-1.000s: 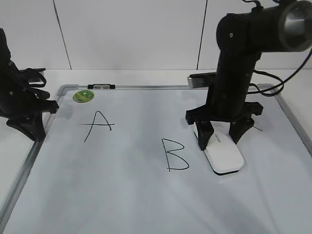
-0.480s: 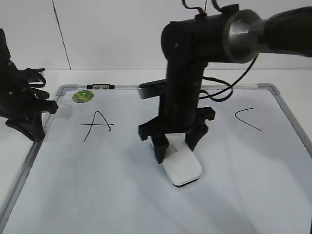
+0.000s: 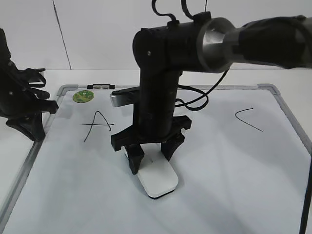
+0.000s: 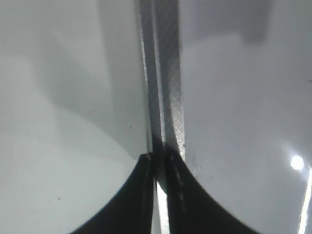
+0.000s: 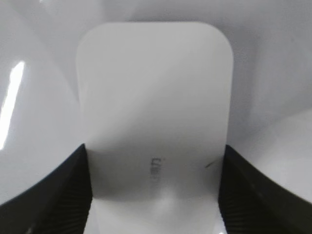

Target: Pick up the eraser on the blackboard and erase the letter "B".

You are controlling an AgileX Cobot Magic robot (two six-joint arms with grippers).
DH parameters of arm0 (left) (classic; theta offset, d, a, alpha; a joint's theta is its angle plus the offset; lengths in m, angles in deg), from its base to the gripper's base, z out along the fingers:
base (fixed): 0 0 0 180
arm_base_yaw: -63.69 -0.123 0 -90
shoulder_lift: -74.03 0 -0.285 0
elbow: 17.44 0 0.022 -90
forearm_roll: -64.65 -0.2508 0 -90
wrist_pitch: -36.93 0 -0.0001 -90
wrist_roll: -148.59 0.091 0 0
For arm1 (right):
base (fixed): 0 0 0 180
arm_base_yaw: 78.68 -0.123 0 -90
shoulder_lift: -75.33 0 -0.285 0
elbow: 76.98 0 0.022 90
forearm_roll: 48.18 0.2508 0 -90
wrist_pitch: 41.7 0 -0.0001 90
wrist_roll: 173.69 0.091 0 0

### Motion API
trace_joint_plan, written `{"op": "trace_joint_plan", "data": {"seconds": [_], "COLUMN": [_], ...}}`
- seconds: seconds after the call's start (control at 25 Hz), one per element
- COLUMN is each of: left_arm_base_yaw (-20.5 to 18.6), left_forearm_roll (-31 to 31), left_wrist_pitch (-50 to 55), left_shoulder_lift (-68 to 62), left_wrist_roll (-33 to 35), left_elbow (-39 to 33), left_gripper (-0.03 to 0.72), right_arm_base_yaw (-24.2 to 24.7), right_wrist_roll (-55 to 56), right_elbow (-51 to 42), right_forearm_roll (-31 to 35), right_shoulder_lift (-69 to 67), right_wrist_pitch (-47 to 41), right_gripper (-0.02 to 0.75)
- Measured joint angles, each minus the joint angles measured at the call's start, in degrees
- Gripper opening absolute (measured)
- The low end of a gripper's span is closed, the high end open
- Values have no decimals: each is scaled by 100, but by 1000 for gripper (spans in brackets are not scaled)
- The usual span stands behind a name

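My right gripper [image 3: 152,155] is shut on the white eraser [image 3: 157,179] and presses it flat on the blackboard [image 3: 219,161], left of the middle. In the right wrist view the eraser [image 5: 155,107] fills the frame between the two black fingers [image 5: 155,192]. No letter "B" shows: the spot where it stood is bare white or hidden by the arm. The black "A" [image 3: 96,125] stands left of the eraser and the "C" [image 3: 248,119] to the right. My left gripper [image 3: 30,114] rests at the board's left frame; its fingers [image 4: 160,165] are closed on the silver frame edge [image 4: 163,73].
A round green sticker [image 3: 83,96] and small clips [image 3: 101,87] sit at the board's top left. The right arm's body and cable [image 3: 195,97] hang over the board's middle. A white wall stands behind.
My right gripper has slid the eraser leftward across the board, from right of the "B" over it. The "B", plain one second ago, no longer shows. The left arm has not moved.
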Motion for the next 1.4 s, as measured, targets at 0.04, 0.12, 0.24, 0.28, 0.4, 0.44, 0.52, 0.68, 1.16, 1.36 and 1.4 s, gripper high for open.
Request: {"op": "trace_joint_plan", "data": {"seconds": [0.04, 0.12, 0.24, 0.28, 0.4, 0.44, 0.52, 0.68, 1.16, 1.36, 1.4], "left_arm_base_yaw": [0, 0, 0, 0, 0, 0, 0, 0, 0, 0, 0], "left_forearm_roll": [0, 11, 20, 20, 20, 20, 20, 23, -22, -22, -22], "left_wrist_pitch": [0, 0, -10, -10, -10, -10, -10, -10, 34, 34, 34], "left_shoulder_lift": [0, 0, 0, 0, 0, 0, 0, 0, 0, 0, 0], "left_wrist_roll": [0, 0, 0, 0, 0, 0, 0, 0, 0, 0, 0], "left_elbow": [0, 0, 0, 0, 0, 0, 0, 0, 8, 8, 8], "left_gripper": [32, 32, 32, 32, 32, 32, 32, 32, 32, 32, 32], "right_arm_base_yaw": [75, 264, 687, 827, 1268, 1387, 1528, 1556, 231, -235, -276], "right_wrist_roll": [24, 113, 277, 332, 430, 432, 454, 454, 408, 330, 315], "right_elbow": [0, 0, 0, 14, 37, 35, 35, 35, 116, 377, 423], "right_forearm_roll": [44, 216, 73, -85, -541, -625, -666, -666, -720, -514, -489], "right_shoulder_lift": [0, 0, -3, -3, -3, -3, -3, -3, -25, -147, -170], "right_wrist_pitch": [0, 0, 22, 22, -4, -3, -3, -3, 57, -7, -30], "right_gripper": [529, 529, 529, 529, 529, 529, 529, 529, 529, 529, 529]}}
